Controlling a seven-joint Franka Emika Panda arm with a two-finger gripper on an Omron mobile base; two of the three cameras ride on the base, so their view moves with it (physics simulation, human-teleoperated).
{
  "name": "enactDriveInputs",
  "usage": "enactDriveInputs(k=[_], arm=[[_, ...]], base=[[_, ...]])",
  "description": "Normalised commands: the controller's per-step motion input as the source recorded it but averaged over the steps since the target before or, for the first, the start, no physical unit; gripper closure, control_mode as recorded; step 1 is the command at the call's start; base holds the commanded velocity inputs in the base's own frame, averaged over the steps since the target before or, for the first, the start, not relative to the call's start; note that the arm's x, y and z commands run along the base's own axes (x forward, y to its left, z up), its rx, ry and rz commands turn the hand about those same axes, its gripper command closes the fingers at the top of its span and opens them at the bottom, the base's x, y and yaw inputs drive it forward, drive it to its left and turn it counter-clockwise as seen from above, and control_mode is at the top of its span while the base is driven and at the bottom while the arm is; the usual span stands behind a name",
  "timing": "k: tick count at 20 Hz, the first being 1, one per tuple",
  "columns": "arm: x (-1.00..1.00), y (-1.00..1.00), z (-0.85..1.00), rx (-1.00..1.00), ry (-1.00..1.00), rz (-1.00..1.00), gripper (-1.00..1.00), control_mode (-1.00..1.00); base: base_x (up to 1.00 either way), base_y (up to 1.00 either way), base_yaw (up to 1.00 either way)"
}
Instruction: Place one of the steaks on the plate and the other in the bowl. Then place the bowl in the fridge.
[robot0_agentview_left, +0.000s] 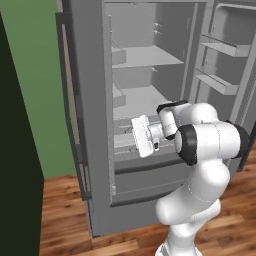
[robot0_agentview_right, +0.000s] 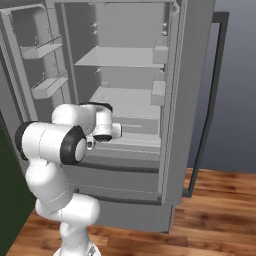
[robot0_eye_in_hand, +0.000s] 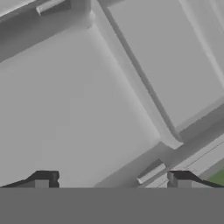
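Fridge (robot0_agentview_left: 95, 150) stands with both upper doors open, and the gripper (robot0_eye_in_hand: 111, 178) is inside its lower part with the two dark fingertips (robot0_eye_in_hand: 43, 178) far apart and nothing between them. In the hand view the gripper looks at plain grey inner walls and at a long ridge that runs diagonally across them; a small strip of green shows at the lower right corner.

In the left base view the white hand (robot0_agentview_left: 142, 136) points to the left, towards the inner side of the left door (robot0_agentview_left: 87, 100), at the height of the lowest shelf (robot0_agentview_left: 137, 100). The fingertips themselves are hard to tell there. In the right base view the wrist (robot0_agentview_right: 102, 122) is in front of the same lower shelf, and the fingers are hidden behind it.

Around the hand the fridge shows grey shelves one above the other, and the upper shelf (robot0_agentview_right: 117, 57) looks bare. The right door (robot0_agentview_left: 225, 60) is swung wide and carries two small door racks (robot0_agentview_left: 217, 82). Under the open part the closed lower drawer (robot0_agentview_right: 120, 175) is seen.

The white arm (robot0_agentview_left: 210, 142) rises from a wooden floor (robot0_agentview_left: 65, 210). A green wall (robot0_agentview_left: 35, 75) is at the left of the fridge, and a dark panel (robot0_agentview_left: 15, 175) stands at the left edge of the left base view.
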Motion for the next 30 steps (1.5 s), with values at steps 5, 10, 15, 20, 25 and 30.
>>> enactDriveInputs(k=[5, 10, 15, 20, 25, 30], arm=[[-0.46, -0.03, -0.02, -0.4, -0.19, -0.01, -1.0, -1.0], [-0.11, -0.55, -0.03, -0.47, -0.03, 0.0, -1.0, -1.0], [0.0, -0.97, 0.13, -0.38, -0.13, 0.05, -1.0, -1.0], [-0.08, -0.42, 0.04, -0.51, -0.04, 0.19, -1.0, -1.0], [-0.35, 0.0, 0.05, -0.58, 0.07, 0.18, -1.0, -1.0], [-0.82, -0.16, 0.3, -0.35, 0.07, 0.09, -1.0, -1.0]], base=[[0.0, 0.0, 0.0], [0.0, 0.0, 0.0], [0.0, 0.0, 0.0], [0.0, 0.0, 0.0], [0.0, 0.0, 0.0], [0.0, 0.0, 0.0]])
